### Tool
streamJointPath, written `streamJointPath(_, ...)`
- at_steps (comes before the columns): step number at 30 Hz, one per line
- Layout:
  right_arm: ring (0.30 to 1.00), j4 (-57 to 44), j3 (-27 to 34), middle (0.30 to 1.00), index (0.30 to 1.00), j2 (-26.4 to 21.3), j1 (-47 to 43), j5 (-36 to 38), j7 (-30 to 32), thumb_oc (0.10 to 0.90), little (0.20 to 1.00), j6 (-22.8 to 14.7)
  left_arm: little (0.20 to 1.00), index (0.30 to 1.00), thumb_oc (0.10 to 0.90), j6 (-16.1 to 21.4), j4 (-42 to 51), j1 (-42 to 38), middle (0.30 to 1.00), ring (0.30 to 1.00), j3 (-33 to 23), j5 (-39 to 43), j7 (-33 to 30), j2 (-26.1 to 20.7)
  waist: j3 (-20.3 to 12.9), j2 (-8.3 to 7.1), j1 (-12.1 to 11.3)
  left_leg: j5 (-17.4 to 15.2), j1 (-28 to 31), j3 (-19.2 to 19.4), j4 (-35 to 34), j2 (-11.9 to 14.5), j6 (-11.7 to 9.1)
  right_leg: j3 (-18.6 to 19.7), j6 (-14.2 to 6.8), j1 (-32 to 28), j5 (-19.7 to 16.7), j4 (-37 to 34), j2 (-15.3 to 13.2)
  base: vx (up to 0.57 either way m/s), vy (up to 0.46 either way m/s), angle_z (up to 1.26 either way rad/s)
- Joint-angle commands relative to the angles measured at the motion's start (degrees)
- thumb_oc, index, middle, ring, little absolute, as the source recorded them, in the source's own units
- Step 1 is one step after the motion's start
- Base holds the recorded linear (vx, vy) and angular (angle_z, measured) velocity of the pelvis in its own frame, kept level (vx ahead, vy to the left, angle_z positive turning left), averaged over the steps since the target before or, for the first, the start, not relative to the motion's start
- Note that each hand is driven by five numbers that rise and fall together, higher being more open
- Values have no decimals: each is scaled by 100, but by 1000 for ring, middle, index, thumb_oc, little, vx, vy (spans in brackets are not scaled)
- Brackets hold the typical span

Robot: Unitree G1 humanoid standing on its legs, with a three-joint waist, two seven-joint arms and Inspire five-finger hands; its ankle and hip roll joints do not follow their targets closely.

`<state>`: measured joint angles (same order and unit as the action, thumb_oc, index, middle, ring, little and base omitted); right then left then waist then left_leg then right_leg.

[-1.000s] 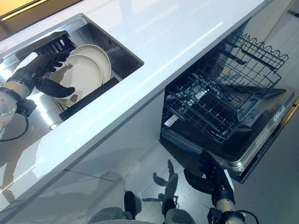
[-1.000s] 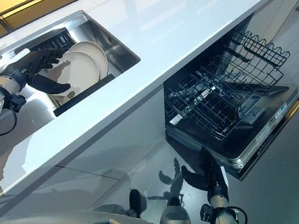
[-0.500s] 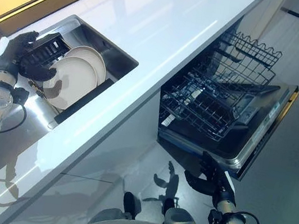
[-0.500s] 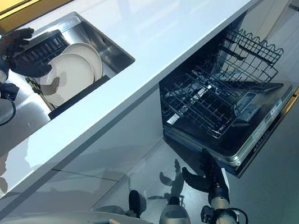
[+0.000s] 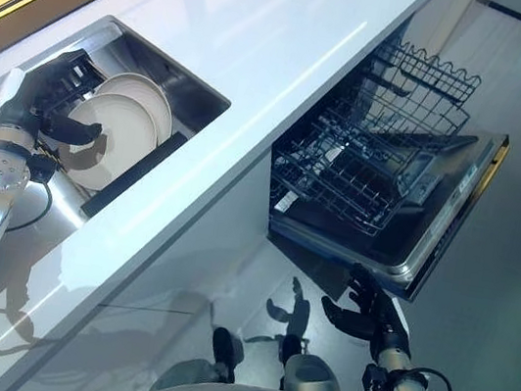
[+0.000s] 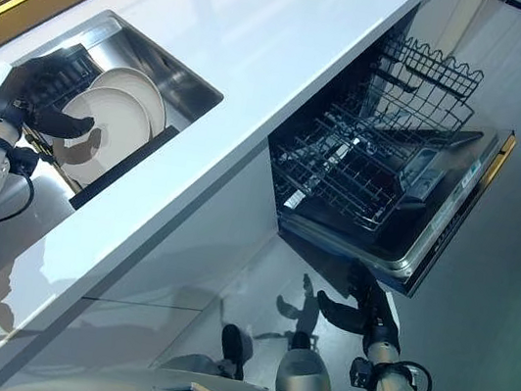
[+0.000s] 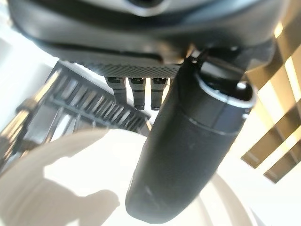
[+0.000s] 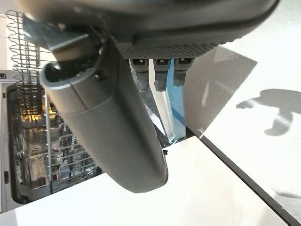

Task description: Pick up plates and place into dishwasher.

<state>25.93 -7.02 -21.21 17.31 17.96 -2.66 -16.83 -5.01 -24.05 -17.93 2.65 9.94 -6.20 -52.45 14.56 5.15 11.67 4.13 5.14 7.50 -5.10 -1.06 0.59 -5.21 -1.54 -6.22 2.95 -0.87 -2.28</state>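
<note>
Two cream plates lean in a dark rack (image 5: 136, 168) inside the sink (image 5: 195, 96): a front plate (image 5: 117, 128) and a back plate (image 5: 154, 99). My left hand (image 5: 44, 94) hovers at the plates' left rim, open, its thumb stretched over the front plate and its fingers over the rack's slats. In the left wrist view the thumb (image 7: 188, 155) hangs just above the plate (image 7: 70, 188). My right hand (image 5: 365, 316) hangs low under the dishwasher door, open and holding nothing. The dishwasher stands open with its lower rack (image 5: 342, 179) pulled out.
A long white counter (image 5: 295, 42) runs between the sink and the dishwasher. The upper wire rack (image 5: 427, 83) juts out above the lower one. The lowered door (image 5: 450, 221) sticks out over the grey floor, right above my right hand.
The camera has shifted slightly. My left hand lifted off the front plate, swung out to the far end of the rack, then came back to the plate's left rim. The right hand stayed put.
</note>
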Motion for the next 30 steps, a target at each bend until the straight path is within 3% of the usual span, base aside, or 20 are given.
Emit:
streamJointPath(1, 900, -539, 105, 900, 900, -244, -90, 54, 4, 800, 900, -600, 900, 900, 800, 122, -195, -989, 900, 900, -199, -268, 28, -298, -150, 91, 156, -736, -92, 220, 294, -392, 92, 66, -311, 695, 591, 975, 294, 0, 0, 0)
streamJointPath(17, 900, -549, 212, 900, 900, -318, -123, 88, 37, 800, 900, -619, 900, 900, 800, -488, -556, -1299, 900, 900, 75, -243, 1062, -531, 5, 92, 179, -701, -236, 274, 374, -411, 98, 36, -306, 748, 554, 936, 303, 0, 0, 0)
streamJointPath(18, 900, -554, 205, 900, 900, -317, -122, 87, 53, 800, 900, -618, 768, 787, 668, -480, -580, -1306, 787, 787, 76, -195, 1092, -550, 6, 97, 175, -694, -239, 272, 376, -411, 98, 29, -303, 748, 551, 936, 303, 0, 0, 0)
streamJointPath(19, 900, -568, 205, 900, 900, -312, -123, 90, 68, 800, 900, -608, 535, 587, 435, -452, -582, -1311, 587, 587, 58, -197, 1103, -576, 6, 98, 168, -695, -239, 273, 376, -410, 95, 22, -304, 741, 547, 923, 304, 0, 0, 0)
streamJointPath(22, 900, -554, 225, 900, 900, -305, -96, 70, 56, 800, 900, -638, 200, 300, 100, -373, -580, -1318, 300, 300, 42, -106, 1169, -631, -3, 103, 153, -691, -265, 273, 399, -415, 89, 13, -300, 720, 542, 898, 294, 0, 0, 0)
streamJointPath(30, 900, -534, 254, 900, 900, -257, -79, 4, 65, 800, 900, -661, 200, 300, 100, -272, -299, -1034, 300, 300, -190, 307, 1615, -644, -70, 118, 44, -703, -230, 179, 417, -452, 87, -30, -287, 600, 556, 848, 279, -14, 5, 2)
